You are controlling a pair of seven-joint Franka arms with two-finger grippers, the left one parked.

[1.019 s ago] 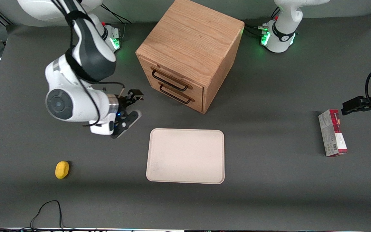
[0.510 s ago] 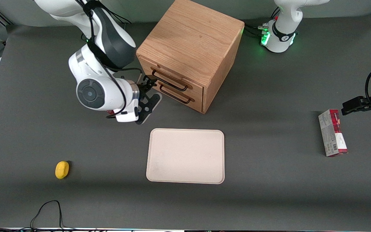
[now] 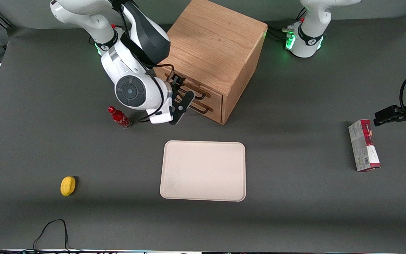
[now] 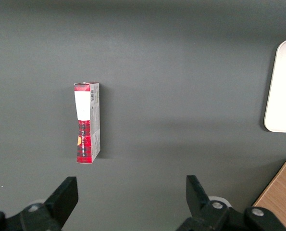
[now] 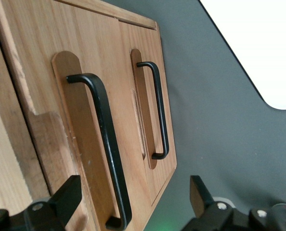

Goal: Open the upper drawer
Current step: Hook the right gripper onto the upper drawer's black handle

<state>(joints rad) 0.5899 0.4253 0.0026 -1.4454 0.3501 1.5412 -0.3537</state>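
Note:
The oak cabinet (image 3: 210, 38) stands at the back middle of the table with its two drawers facing the working arm's end. The upper drawer (image 3: 216, 99) is shut, and its black bar handle (image 3: 200, 94) is partly hidden by my gripper (image 3: 183, 86). The gripper is open and empty, right in front of the drawer fronts. In the right wrist view the upper handle (image 5: 106, 144) runs toward the gripper (image 5: 133, 202), and its end lies between the two spread fingers (image 5: 66, 197). The lower drawer's handle (image 5: 158, 110) lies beside it, nearer the table.
A beige tray (image 3: 203, 171) lies nearer the front camera than the cabinet. A small red bottle (image 3: 119, 117) stands beside the working arm's wrist. A yellow object (image 3: 68, 185) lies toward the working arm's end. A red box (image 3: 363, 145) lies toward the parked arm's end, also in the left wrist view (image 4: 87, 122).
The working arm has swung toward the cabinet, and the gripper has gone from the open table to just in front of the drawers. The red bottle, hidden before, now shows.

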